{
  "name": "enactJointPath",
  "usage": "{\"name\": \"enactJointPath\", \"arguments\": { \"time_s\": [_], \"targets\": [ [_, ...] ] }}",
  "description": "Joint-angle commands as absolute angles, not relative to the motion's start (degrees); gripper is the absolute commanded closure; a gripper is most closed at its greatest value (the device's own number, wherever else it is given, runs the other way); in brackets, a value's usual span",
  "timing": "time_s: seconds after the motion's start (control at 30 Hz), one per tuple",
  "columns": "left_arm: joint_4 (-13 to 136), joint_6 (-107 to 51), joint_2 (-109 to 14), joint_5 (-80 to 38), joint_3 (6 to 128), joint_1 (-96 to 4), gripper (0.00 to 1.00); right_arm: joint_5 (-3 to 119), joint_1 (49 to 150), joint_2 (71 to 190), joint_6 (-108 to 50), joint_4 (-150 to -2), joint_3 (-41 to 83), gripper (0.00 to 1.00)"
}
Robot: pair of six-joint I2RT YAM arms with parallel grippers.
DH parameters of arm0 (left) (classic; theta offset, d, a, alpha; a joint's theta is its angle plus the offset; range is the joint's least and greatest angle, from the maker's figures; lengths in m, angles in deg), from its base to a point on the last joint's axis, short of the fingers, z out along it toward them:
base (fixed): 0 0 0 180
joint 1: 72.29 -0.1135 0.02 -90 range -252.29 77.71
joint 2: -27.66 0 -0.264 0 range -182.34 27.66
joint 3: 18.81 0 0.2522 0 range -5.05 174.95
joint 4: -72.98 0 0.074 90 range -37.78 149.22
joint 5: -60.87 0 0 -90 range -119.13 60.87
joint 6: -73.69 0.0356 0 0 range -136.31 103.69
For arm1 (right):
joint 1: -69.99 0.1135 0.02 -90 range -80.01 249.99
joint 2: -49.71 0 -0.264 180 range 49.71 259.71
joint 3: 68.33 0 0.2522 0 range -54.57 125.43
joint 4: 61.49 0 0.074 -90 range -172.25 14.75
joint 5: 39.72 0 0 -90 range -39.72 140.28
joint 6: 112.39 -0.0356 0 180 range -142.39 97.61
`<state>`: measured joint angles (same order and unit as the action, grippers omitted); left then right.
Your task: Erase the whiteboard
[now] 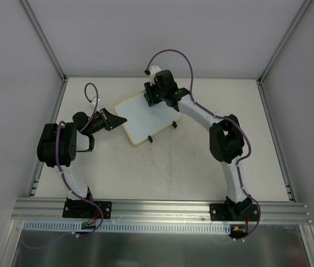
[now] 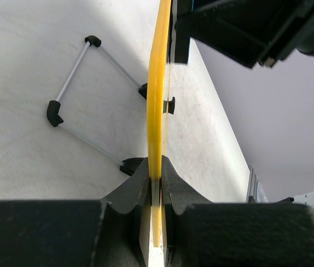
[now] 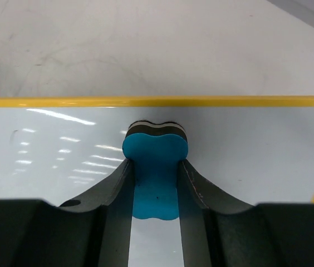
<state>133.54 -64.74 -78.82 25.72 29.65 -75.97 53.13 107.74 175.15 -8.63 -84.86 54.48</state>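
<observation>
Nearest to us, the left gripper [image 2: 156,172] is clenched on the thin yellow frame of the whiteboard [image 1: 146,117], pinching its left edge. Its wrist view shows the board edge-on between the jaws. The board sits askew on the table [image 1: 201,172], a little left of centre and towards the far side, with its two black clip feet [image 1: 151,139] on the near-right edge. Farther off, the right gripper [image 1: 152,95] grasps the blue eraser [image 3: 155,172] firmly by its sides. The dark felt face seems to rest on the white surface just short of the far frame. We see a small dark fleck on the board left of the eraser, but cannot tell whether it is pen or glare. We judge the main danger to be that far edge: a stroke pushed outward would carry the felt over the frame and off the board. Hard pressure could also pivot the board in its narrow pinch or rock it on the feet, and a dragging stroke might twist the eraser in the jaws.
</observation>
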Motion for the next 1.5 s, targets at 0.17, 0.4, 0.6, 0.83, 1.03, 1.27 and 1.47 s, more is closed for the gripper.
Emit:
{"name": "enactJointPath", "arguments": {
  "time_s": [0.17, 0.4, 0.6, 0.83, 1.03, 1.27, 1.47],
  "targets": [
    [155.55, -62.98, -76.23, 27.91, 28.87, -75.28, 1.0, 52.65, 100.66, 177.24, -8.32, -86.15, 53.62, 1.0],
    [155.55, -62.98, -76.32, 28.08, 28.79, -75.36, 1.0, 52.39, 98.02, 177.32, -7.53, -86.15, 53.8, 1.0],
    [155.55, -62.98, -76.32, 28.0, 28.96, -75.28, 1.0, 52.04, 100.47, 176.36, -6.83, -86.24, 54.24, 1.0],
    [155.55, -62.98, -76.32, 28.0, 28.87, -75.28, 1.0, 51.95, 105.84, 176.18, -6.3, -86.85, 56.08, 1.0],
    [155.55, -62.98, -76.32, 28.0, 28.96, -75.28, 1.0, 51.51, 111.37, 176.53, -5.6, -87.82, 57.75, 1.0],
    [155.55, -63.07, -76.23, 28.0, 29.05, -75.28, 1.0, 52.39, 116.56, 177.94, -5.95, -89.49, 60.74, 1.0],
    [155.55, -63.07, -76.14, 28.0, 29.05, -75.28, 1.0, 52.48, 120.34, 178.2, -5.69, -89.75, 61.0, 1.0]
  ]
}}
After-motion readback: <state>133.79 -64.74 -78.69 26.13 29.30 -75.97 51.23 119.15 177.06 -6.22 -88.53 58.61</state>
